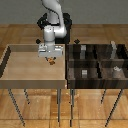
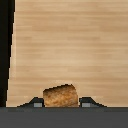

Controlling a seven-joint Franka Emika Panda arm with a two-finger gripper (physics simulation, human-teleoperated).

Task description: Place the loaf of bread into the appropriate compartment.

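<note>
Item: loaf of bread (image 2: 59,95), brown-orange, clamped between my fingers (image 2: 34,103), held above the light tan tray (image 1: 20,70); dark four-cell tray (image 1: 97,62) at three o'clock in the exterior view.

A light tan tray (image 1: 30,70) on thin legs stands touching the dark partitioned tray (image 1: 97,62), which holds small grey blocks (image 1: 84,73).

One robot arm (image 1: 54,20) with one gripper (image 1: 51,59). One loaf of bread (image 2: 60,96), seen between the fingertips in the wrist view. Two trays: one light tan undivided tray (image 1: 20,70) and, beside it, one dark brown tray (image 1: 95,62) of four compartments. Several small grey blocks (image 1: 84,73) within the dark tray; exact count unclear.
</note>
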